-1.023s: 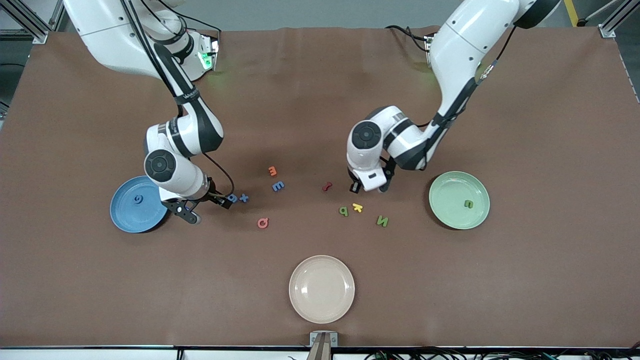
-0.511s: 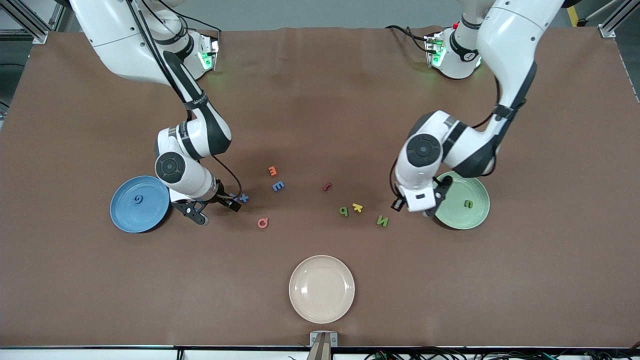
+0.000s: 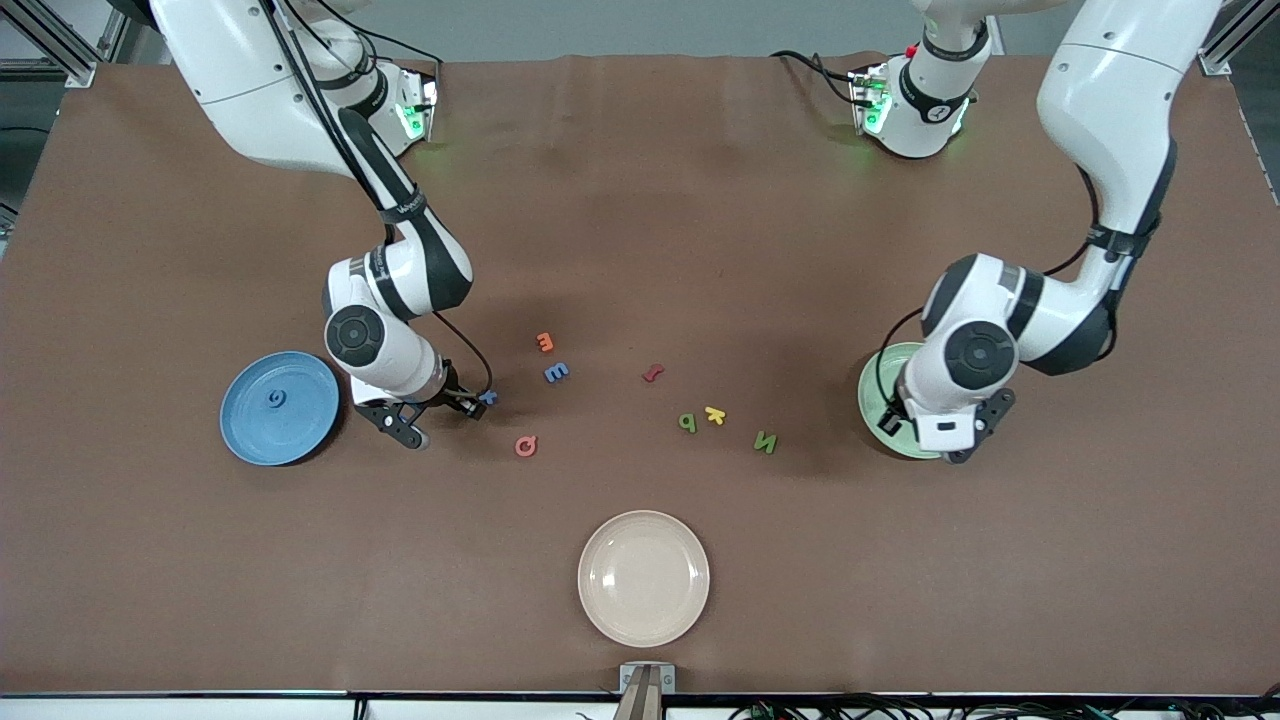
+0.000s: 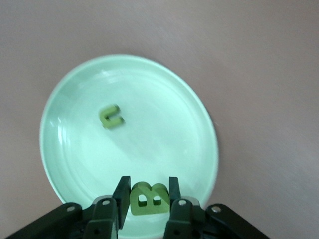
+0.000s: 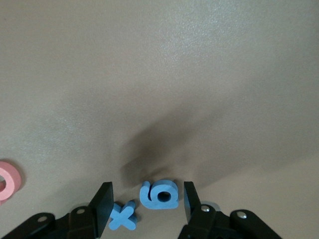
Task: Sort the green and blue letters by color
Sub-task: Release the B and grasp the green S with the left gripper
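Left pincer (image 4: 146, 199): you see it over the green plate (image 4: 75, 164), clamped on a green letter B (image 4: 148, 198); a green C-shaped letter (image 4: 111, 116) lies in the plate ahead of its tips.
Right pincer (image 5: 148, 201): low over the worktop (image 5: 199, 74), fingers spread wide around a blue letter a (image 5: 159, 194), not touching it.
Blue x (image 5: 122, 215): just beside the a, at one fingertip.
Pink letter (image 5: 7, 180): well apart from the right pincer.
Blue plate (image 3: 240, 420): near the right pincer, one blue letter (image 3: 275, 399) inside.
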Robot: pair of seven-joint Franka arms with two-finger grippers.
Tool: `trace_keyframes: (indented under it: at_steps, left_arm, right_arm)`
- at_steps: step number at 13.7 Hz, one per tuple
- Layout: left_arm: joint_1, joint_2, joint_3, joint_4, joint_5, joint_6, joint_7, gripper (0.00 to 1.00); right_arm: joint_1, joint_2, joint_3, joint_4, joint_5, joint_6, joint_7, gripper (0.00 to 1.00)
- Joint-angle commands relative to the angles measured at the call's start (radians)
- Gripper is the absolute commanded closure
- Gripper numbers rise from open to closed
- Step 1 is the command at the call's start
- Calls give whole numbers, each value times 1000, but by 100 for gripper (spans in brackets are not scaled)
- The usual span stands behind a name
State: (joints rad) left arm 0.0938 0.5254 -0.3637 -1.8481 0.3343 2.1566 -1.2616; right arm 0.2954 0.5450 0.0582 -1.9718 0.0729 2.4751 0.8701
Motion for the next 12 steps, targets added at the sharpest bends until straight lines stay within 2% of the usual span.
trace_keyframes:
  at_steps: [1,2,4,5,7,9,12]
  left_arm:
    - [18,4,-9,-14,17,-12,27,80]
    - [29,5,-9,-14,18,-12,37,71]
    - [32,5,-9,-13,18,-12,51,14]
    - [29,4,-11,-11,18,-12,39,1]
    - [14,2,-14,1,6,-12,25,1]
    - [-20,10,-20,41,-3,-11,-22,1]
    - [-121,129,-18,185,-8,-3,-253,0]
  right_arm:
    - [14,10,-9,4,18,4,10,38]
    - [14,10,-9,2,16,4,10,39]
    - [18,9,-11,1,16,4,10,39]
    - [18,9,-11,-4,16,5,10,39]
    - [16,9,-11,-7,16,4,10,41]
    - [17,9,-11,-10,16,4,10,48]
    - [16,10,-12,-10,15,7,10,53]
